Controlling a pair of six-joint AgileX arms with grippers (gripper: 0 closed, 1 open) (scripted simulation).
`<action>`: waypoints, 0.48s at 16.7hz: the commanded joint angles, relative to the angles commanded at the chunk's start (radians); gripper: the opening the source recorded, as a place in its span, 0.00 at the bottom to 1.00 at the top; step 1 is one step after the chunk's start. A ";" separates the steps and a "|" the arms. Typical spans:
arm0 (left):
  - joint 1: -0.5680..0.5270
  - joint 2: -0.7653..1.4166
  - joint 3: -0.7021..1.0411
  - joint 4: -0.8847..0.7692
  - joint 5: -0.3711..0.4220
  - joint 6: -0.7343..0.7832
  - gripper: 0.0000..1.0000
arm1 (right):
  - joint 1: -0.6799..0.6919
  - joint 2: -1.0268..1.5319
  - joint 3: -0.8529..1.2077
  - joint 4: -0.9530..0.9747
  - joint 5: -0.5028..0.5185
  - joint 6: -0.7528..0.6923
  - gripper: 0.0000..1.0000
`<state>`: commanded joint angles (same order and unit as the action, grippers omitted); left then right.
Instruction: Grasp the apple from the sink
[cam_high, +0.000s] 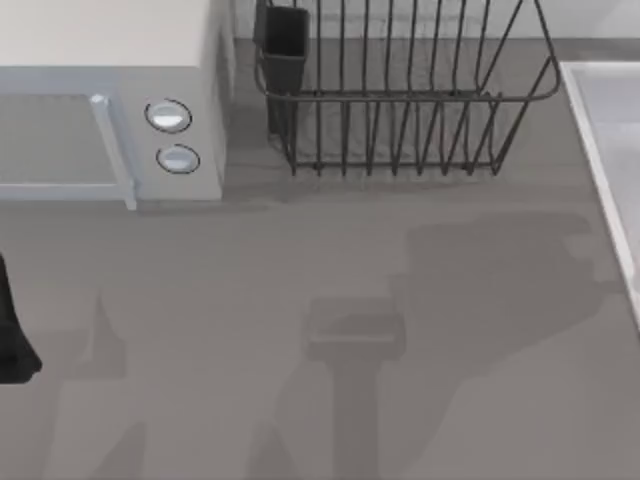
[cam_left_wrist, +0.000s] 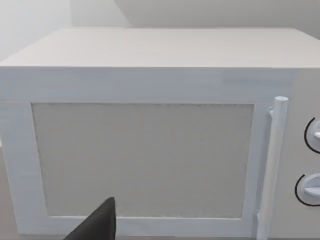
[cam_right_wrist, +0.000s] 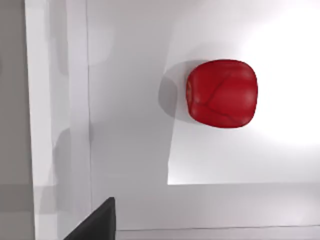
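Right wrist view: apple (cam_right_wrist: 221, 93) lies free on the sink (cam_right_wrist: 125, 125) floor; whether either arm's jaws are open, I cannot tell.

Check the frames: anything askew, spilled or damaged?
Nothing stands out. The apple lies whole on the sink floor, no spill around it. The microwave door looks shut, and the dish rack stands upright on the table.
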<state>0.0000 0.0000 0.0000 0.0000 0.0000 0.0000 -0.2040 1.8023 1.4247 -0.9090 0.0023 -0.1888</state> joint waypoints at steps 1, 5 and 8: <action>0.000 0.000 0.000 0.000 0.000 0.000 1.00 | -0.009 0.076 0.060 -0.038 0.000 -0.008 1.00; 0.000 0.000 0.000 0.000 0.000 0.000 1.00 | -0.035 0.310 0.245 -0.156 0.001 -0.032 1.00; 0.000 0.000 0.000 0.000 0.000 0.000 1.00 | -0.045 0.392 0.310 -0.198 0.001 -0.041 1.00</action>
<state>0.0000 0.0000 0.0000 0.0000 0.0000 0.0000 -0.2488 2.1938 1.7348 -1.1066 0.0031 -0.2295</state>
